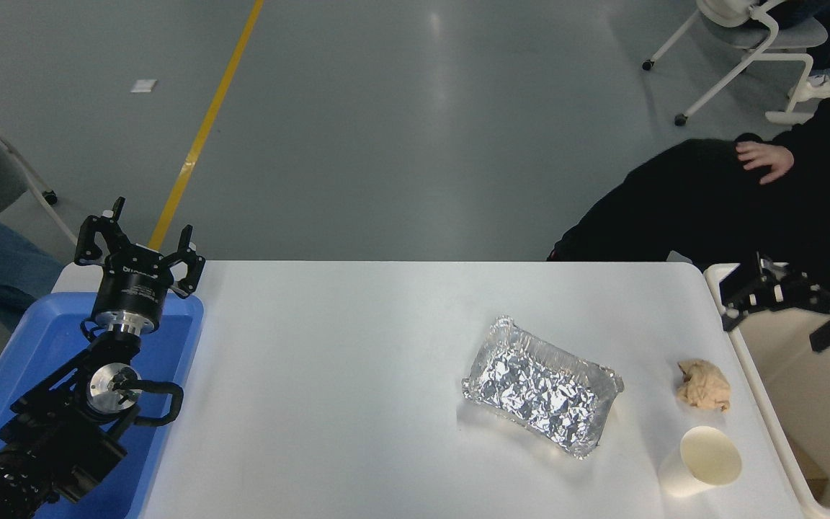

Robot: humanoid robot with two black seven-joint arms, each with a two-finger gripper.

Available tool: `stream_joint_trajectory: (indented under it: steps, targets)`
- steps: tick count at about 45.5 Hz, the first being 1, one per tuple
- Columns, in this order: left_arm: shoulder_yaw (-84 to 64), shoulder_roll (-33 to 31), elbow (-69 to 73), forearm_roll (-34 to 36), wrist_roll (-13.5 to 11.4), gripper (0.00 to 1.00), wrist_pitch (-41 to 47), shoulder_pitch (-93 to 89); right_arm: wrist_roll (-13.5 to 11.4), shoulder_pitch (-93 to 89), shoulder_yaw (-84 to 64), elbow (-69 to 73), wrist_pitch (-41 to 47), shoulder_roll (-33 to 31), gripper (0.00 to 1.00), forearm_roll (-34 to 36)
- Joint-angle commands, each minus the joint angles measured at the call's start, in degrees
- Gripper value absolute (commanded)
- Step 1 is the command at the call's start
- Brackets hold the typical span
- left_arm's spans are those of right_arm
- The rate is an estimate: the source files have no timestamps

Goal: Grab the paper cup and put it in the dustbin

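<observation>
At the table's near right corner the cup stands upright with its mouth open to the camera, just short of the right edge. Nothing touches it. A tan wad lies just beyond it, and a foil tray sits further left, apart from both. That leaves the cup free on its near and right sides, so a grasp from above or from the right looks least likely to disturb the wad.

Beside that edge stands the bin, its pale rim running down the right of the picture, so the carry from cup to bin should be short. The right gripper hangs over the bin's far end, well apart from the cup. Its dark fingers look spread, with nothing between them, which suits a grasp not yet begun. I judge the task to be at its start: the arm must come back toward the near corner and descend onto the cup.

The left gripper is parked over a blue tray at the lower left, fingers splayed and empty. A person in black sits at the far right, one hand on a knee, clear of the table.
</observation>
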Motion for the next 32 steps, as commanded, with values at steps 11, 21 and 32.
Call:
stream_joint_trajectory:
  steps: [11,21,32]
  targets:
    - [0.00,0.00,0.00,-0.01,0.00,0.99,-0.01,0.00,0.00,-18.13,5.28,-0.47,-1.15,-3.24,1.00,0.06]
    - [0.00,0.00,0.00,-0.01,0.00,0.99,-0.01,0.00,0.00,-20.50,7.39,-0.38,-5.19,-3.33,1.00,0.06]
    - [0.00,0.00,0.00,-0.01,0.00,0.99,-0.01,0.00,0.00,-24.28,9.59,-0.56,-12.04,-2.97,1.00,0.32]
